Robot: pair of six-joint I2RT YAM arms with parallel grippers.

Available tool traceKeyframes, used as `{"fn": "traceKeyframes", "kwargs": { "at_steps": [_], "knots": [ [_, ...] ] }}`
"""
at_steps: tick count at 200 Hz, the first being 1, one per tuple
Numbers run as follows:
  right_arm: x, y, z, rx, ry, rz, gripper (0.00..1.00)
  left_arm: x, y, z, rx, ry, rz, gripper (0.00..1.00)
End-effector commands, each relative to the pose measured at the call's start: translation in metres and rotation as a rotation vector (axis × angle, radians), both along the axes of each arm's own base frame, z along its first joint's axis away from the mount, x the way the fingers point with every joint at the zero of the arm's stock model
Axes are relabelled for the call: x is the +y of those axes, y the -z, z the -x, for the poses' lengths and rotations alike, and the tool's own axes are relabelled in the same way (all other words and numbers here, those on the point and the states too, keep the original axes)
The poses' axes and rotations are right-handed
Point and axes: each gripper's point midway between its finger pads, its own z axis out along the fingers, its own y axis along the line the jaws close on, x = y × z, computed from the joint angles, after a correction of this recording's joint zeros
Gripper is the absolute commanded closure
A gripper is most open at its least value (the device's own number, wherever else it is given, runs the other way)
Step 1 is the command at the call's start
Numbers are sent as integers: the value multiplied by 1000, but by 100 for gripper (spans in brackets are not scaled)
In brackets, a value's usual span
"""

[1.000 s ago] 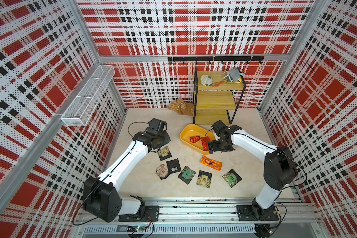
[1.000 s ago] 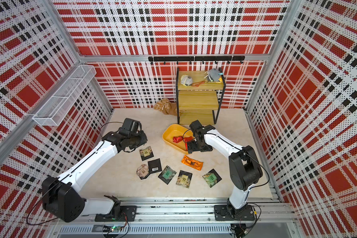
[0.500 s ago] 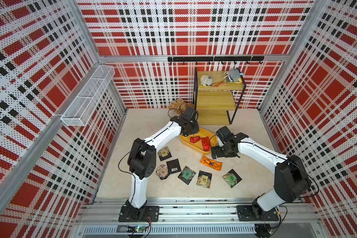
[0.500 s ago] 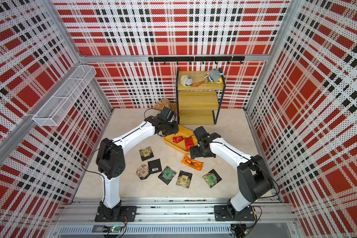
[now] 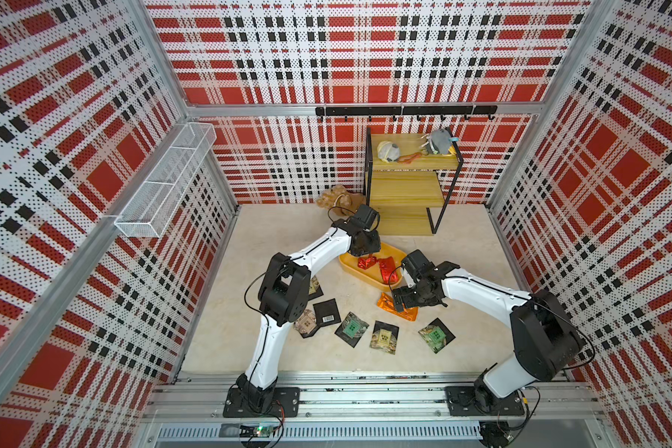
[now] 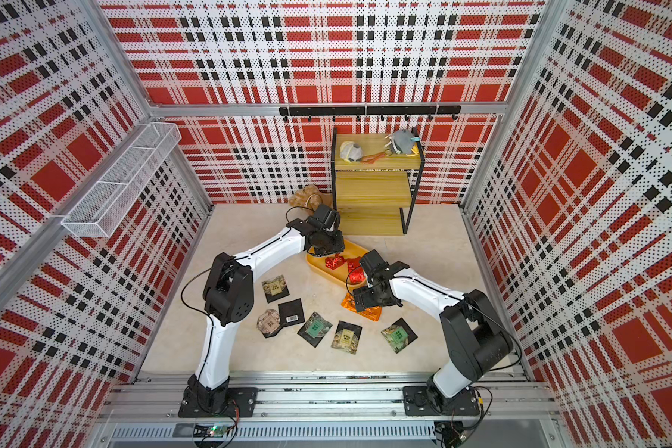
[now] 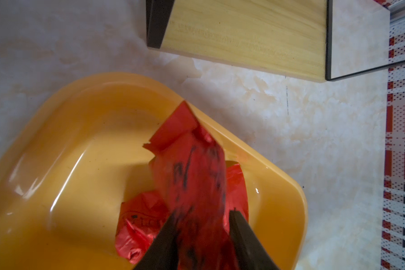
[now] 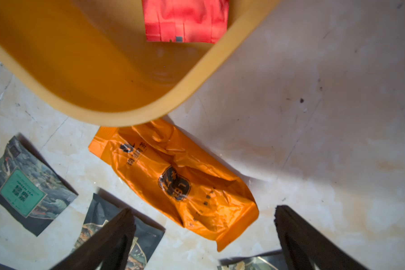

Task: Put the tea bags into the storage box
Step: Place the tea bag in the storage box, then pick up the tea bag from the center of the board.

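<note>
Over the far end of the storage box (image 7: 63, 145) we have the left end effector (image 7: 202, 216) with a red tea bag (image 7: 192, 168) between its jaws, hanging down toward the box floor. The bag is blurred, so we cannot tell whether the jaws pinch it or stand loose around it. Other red tea bags (image 5: 387, 269) lie inside the box. Step in hand, as we read it: dropping this red one in. The right end effector (image 8: 204, 211) hangs wide open and empty just above the orange tea bag (image 8: 173, 177), which lies flat on the desk (image 5: 288, 240) just beside the box's near rim. Six black tea bags (image 6: 314, 329) lie on the desk nearer the arm bases, outside the box. Next, we judge: left lets go and lifts clear, while right lowers, straddles the orange bag across its narrow width and closes. It is flat, crinkled foil, so the fingertips probably need to reach the desk surface or they skid over it. Roughly a third done, by our count.
</note>
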Motion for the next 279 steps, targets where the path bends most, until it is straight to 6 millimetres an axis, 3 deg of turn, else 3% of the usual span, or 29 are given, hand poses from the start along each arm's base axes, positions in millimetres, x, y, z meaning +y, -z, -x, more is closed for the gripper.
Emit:
{"fn": "traceKeyframes", "kwargs": {
  "at_steps": [1,26,43,61,84,120,140,170,197,250,279],
  "knots": [
    [8,8,-2,-1,-35,24,0,-6,9,-1,-2,22,12,58],
    [13,16,1,12,-61,54,1,-8,15,-2,8,32,20,54],
    [16,21,2,22,-76,70,1,-8,8,-3,-5,35,26,49],
    [17,24,3,25,-86,91,2,-7,-11,-6,-45,26,33,44],
    [16,28,3,28,-92,122,5,-1,-51,-9,-114,6,58,38],
    [6,34,5,36,-60,191,15,32,-98,-2,-176,-54,85,34],
    [6,38,9,46,-60,188,24,60,-106,9,-189,-95,66,34],
    [11,41,14,71,-71,165,40,104,-102,35,-171,-157,34,34],
    [15,37,15,74,-87,159,51,138,-84,59,-138,-218,-11,30],
    [21,13,17,17,-100,159,57,205,-29,91,-56,-350,-136,29],
    [21,-2,17,-15,-88,150,58,227,-6,100,-16,-388,-152,29]
  ]
}}
